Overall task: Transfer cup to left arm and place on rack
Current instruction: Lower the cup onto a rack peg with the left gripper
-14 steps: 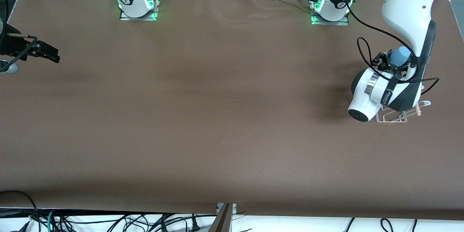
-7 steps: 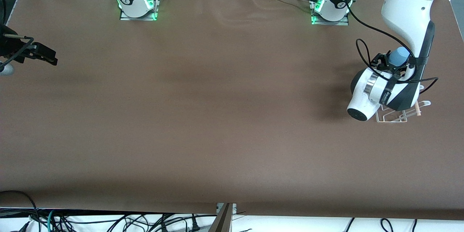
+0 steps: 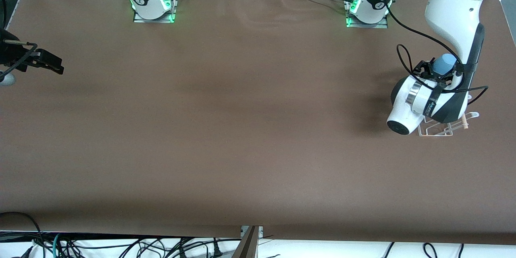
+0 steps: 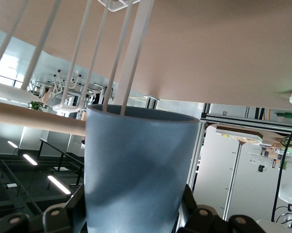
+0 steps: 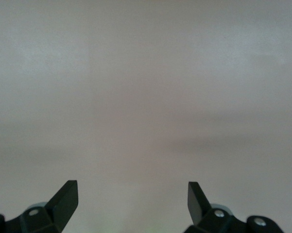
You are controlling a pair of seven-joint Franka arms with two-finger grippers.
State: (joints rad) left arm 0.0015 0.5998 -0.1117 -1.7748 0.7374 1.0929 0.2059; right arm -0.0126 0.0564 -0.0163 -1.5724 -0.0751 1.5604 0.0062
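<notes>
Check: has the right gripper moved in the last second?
Barely. The right gripper, open and waiting at the right arm's end of the table, has stayed almost in place in the front view.

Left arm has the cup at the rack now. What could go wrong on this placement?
The left gripper holds the cup mouth-first at the rack, with prongs at its rim. A prong could catch the rim rather than enter. The left arm hides most of the rack in the front view, making alignment hard to judge. The right gripper waits open.

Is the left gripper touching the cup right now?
Touching. Left wrist view shows the left gripper clamped on the cup at its base.
</notes>
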